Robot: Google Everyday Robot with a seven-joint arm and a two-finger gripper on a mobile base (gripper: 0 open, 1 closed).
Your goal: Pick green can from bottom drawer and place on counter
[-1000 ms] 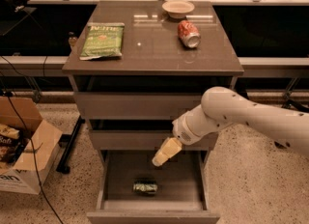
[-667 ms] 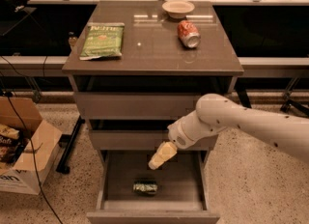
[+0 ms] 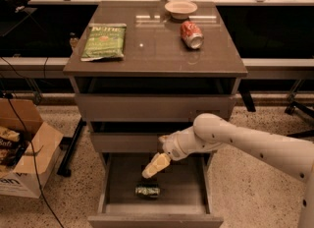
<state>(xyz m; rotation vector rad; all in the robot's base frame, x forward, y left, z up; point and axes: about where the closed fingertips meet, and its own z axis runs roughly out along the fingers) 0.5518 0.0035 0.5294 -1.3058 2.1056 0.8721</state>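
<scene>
Gripper [image 3: 150, 171] on the white arm [image 3: 255, 146] is being held low over the open bottom drawer [image 3: 155, 219], tilted down and towards the drawer's left side. Whether it is released or clenched cannot be told, and nothing is being seen in its hold. Just past its tip, lower in the picture and towards the drawer front, the green can [image 3: 148, 190] is lying on its side on the drawer floor, apart from the gripper. The can's long axis is being presented roughly across the drawer, from one side wall towards the other. A short descent along the present tilt is being judged enough to reach it, with the grasp best closed across the can's narrow width. Higher up, the counter [image 3: 157, 55] is being shared by a snack bag [image 3: 104, 40], a red soda can [image 3: 191, 34] and a bowl [image 3: 181, 9].
</scene>
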